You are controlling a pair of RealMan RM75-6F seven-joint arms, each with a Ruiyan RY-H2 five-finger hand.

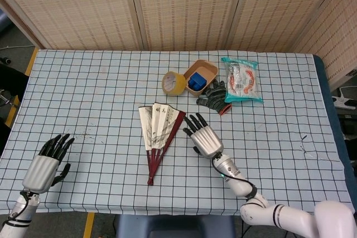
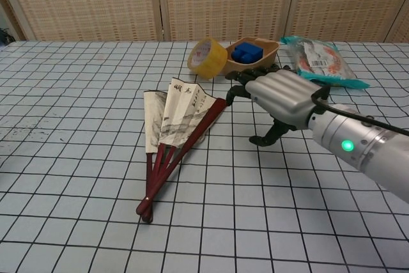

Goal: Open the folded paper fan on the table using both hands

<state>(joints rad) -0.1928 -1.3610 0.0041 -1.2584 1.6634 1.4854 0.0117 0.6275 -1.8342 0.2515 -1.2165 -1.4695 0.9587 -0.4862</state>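
Head view: gridded surface, woven screens behind. Fan lies partly spread mid-surface; tape, bowl, glove and packet sit behind it. Left hand hovers at the near-left edge, fingers apart, holding nothing.

Chest view: right hand hovers just right of the fan, fingers spread, holding nothing.

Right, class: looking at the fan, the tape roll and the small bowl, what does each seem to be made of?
The partly spread fan looks like matte cream paper, printed with ink painting and characters, on glossy dark red ribs, probably lacquered wood or bamboo. The yellow tape roll has a shiny surface, likely plastic film. The tan bowl holding blue blocks looks smooth and matte, perhaps plastic or bamboo fibre.
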